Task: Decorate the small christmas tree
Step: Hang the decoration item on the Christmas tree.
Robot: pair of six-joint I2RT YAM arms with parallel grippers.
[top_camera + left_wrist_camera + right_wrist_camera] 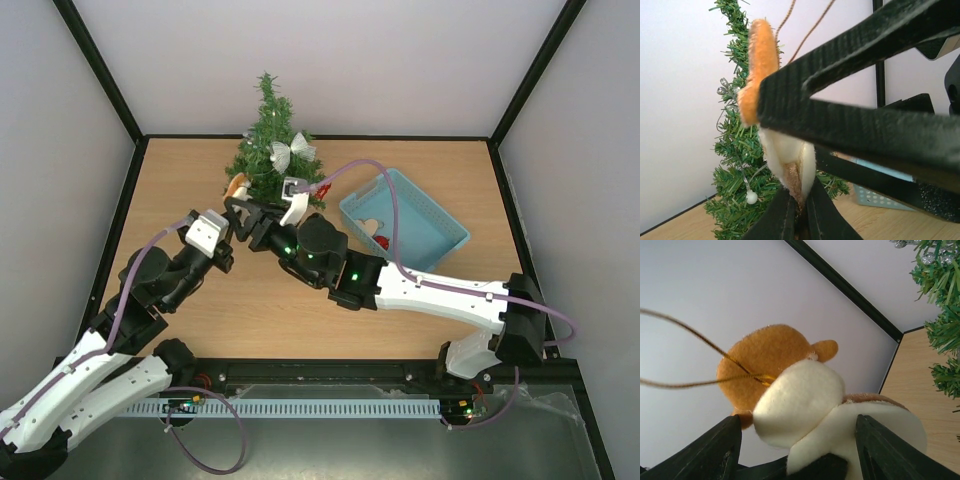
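My left gripper (797,207) pinches the felt ornament (765,360) by its cream lower edge. My right gripper (797,430) stands spread on either side of it, gripping nothing. The small christmas tree (268,140) stands just behind, at the back of the tabletop (180,190). I'd catch the gold loop (700,350), hold it open, then ease it over 1 branch tip.

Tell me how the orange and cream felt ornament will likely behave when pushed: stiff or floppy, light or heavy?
The felt ornament looks like soft thick fabric, so it probably bends rather than breaks. Standing out from the left tool pinching only one end, it seems light and firm. Its thin gold loop holds an open curve, so perhaps slightly springy.
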